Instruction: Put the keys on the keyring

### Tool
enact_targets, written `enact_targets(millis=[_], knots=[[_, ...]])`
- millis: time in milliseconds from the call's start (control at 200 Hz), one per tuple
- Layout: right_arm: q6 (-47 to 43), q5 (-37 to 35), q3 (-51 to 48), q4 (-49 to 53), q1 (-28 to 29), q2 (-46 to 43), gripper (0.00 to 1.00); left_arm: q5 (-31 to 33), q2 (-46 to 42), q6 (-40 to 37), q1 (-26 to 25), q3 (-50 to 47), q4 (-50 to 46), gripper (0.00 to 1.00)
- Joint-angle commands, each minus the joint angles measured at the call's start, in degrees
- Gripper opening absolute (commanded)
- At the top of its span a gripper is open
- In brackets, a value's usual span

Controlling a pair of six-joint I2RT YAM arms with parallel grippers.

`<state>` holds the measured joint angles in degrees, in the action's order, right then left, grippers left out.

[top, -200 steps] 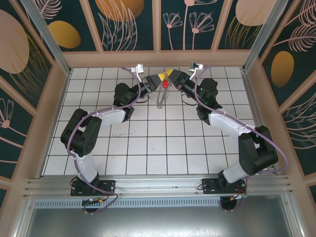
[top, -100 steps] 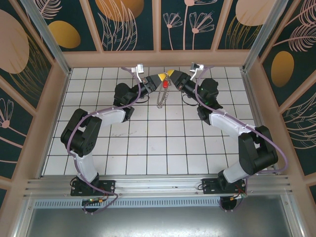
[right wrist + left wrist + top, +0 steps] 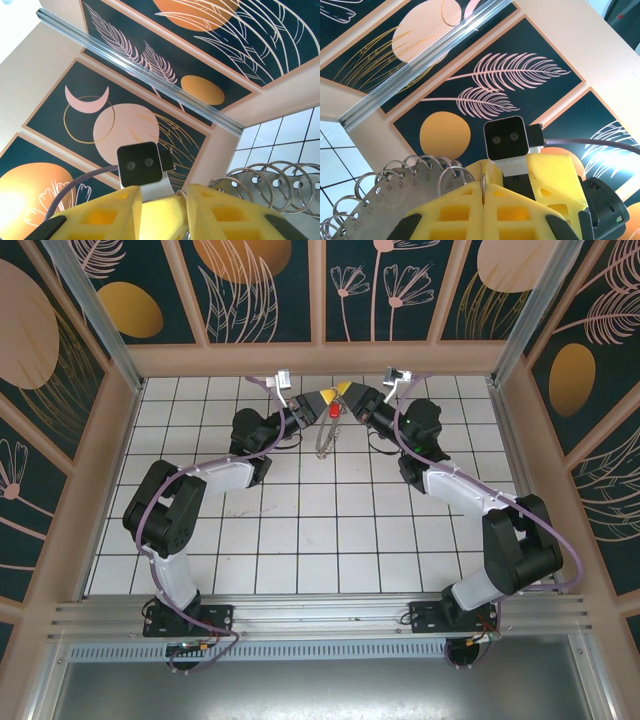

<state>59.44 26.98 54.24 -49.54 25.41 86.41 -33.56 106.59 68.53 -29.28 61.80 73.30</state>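
Both grippers meet tip to tip high above the back of the table. My left gripper point(image 3: 325, 398) point(image 3: 483, 192) is shut on a thin wire ring of the keyring point(image 3: 324, 440), which dangles below it. The keyring's numbered plate and small rings point(image 3: 385, 200) show left of its fingers. My right gripper point(image 3: 347, 392) point(image 3: 162, 192) faces it with jaws apart, nothing seen between its yellow fingers point(image 3: 227, 212). The keyring's rings point(image 3: 280, 185) sit just right of them. The red-headed key point(image 3: 333, 411) hangs just under the two tips. I cannot tell what carries it.
White tiled tabletop point(image 3: 300, 530) lies below, walled by patterned panels point(image 3: 260, 290) and aluminium posts point(image 3: 90, 310). Each wrist view catches the opposite arm's camera block point(image 3: 506, 138) point(image 3: 140, 164) close ahead.
Neither wrist has shifted; both grippers, the keyring and the key stay in place.
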Motion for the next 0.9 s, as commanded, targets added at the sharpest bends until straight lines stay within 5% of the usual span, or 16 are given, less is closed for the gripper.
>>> enact_targets(millis=[0, 896], knots=[[-0.14, 0.19, -1.16, -2.35, 0.63, -0.1, 0.3, -0.15, -1.77, -1.43, -0.19, -0.1, 3.44, 0.0], [-0.66, 1.41, 1.35, -2.4, 0.7, 0.59, 0.2, -0.25, -1.38, -1.47, -0.17, -0.26, 3.52, 0.0]])
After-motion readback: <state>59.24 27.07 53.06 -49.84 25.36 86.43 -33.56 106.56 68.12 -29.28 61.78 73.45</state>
